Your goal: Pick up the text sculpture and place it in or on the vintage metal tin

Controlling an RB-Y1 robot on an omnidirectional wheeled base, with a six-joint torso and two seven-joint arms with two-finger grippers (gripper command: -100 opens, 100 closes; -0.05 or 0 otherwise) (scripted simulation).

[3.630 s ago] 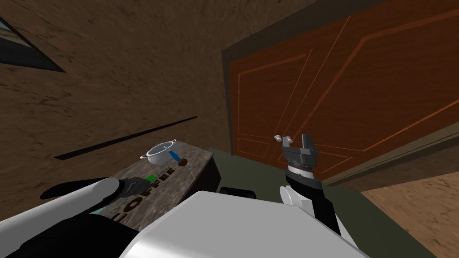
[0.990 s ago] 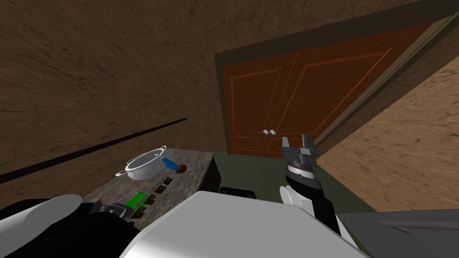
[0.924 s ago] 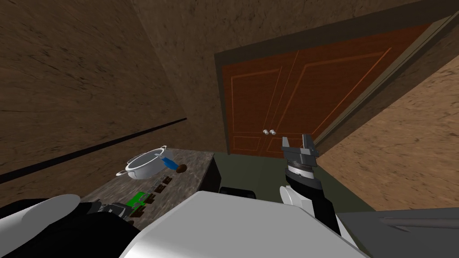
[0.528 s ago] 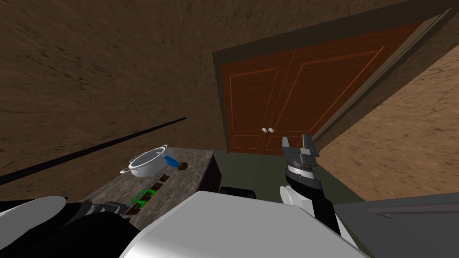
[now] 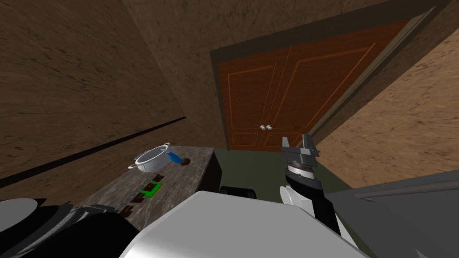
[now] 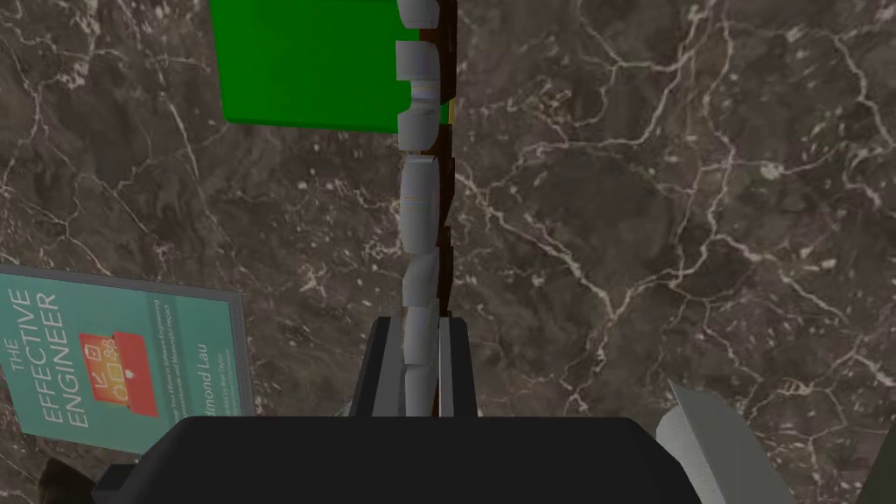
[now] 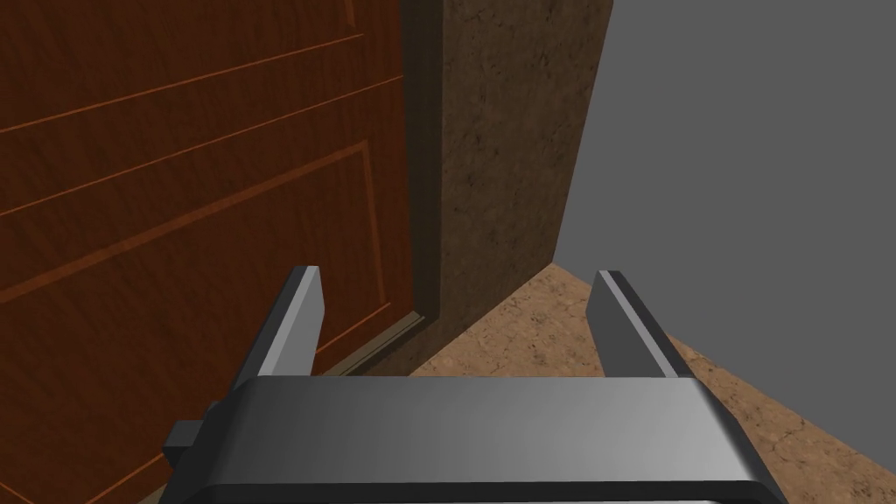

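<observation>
Starting at the left, a teal book (image 6: 114, 359) is seen on the marble table top (image 6: 656, 219). The left gripper (image 6: 418, 325) is closed on the near end of the text sculpture (image 6: 420, 201), held edge-on, its far end beside a green box (image 6: 306, 61), judged to be the tin. Since seconds ago the left arm (image 5: 20, 210) was drawn back, so the grasp seems made and only placing remains. The right gripper (image 7: 459, 278) is kept open near the door (image 7: 175, 175).
</observation>
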